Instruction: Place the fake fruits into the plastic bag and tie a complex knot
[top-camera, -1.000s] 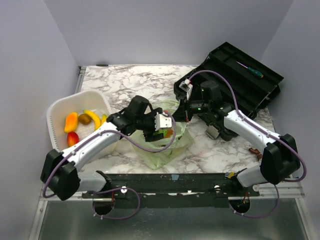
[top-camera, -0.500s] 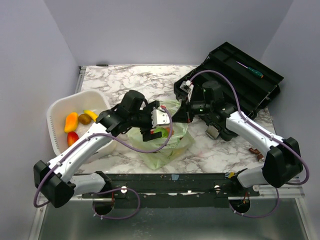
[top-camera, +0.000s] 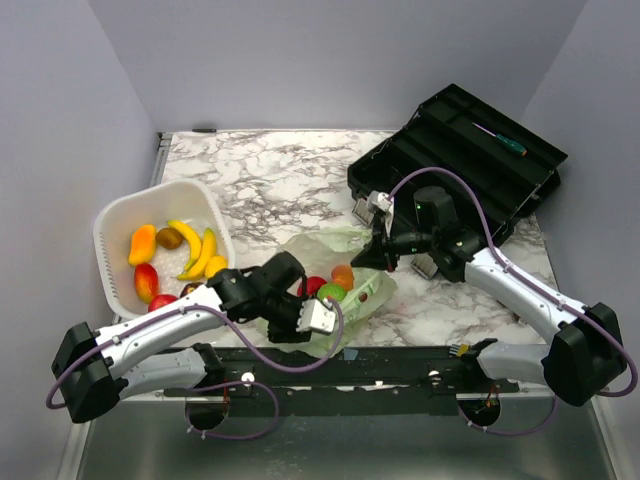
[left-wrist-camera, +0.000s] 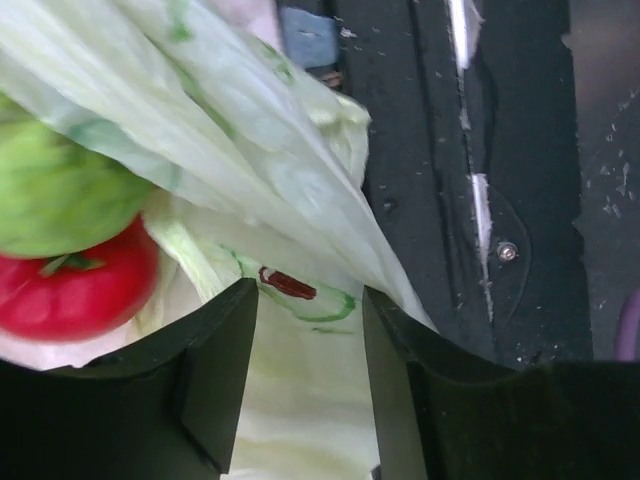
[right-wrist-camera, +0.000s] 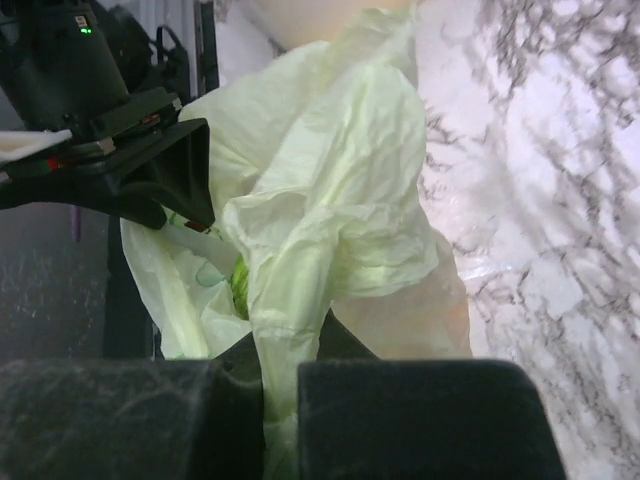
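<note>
Top external view: the left gripper (top-camera: 316, 318) has dropped from above the bag (top-camera: 332, 240) to its near edge at lower centre, jaws apart across the film. The right gripper (top-camera: 384, 254) pinches bunched bag plastic at centre-right. Fruits (top-camera: 330, 290) now lie inside the bag, but 2 bananas (top-camera: 200, 255) and others wait in the basket (top-camera: 112, 225) at left, so loading looks unfinished and there is no knot. The table (top-camera: 260, 170) is marbled and the walls are plain grey.

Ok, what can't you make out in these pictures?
Top view: how many fruits sit in the bag; plastic and the left gripper cover some.
Left wrist: the red fruit and green fruit, blurred, cut by the left edge.
Right wrist: the bag's inside, hidden by its folds and the right gripper.
</note>
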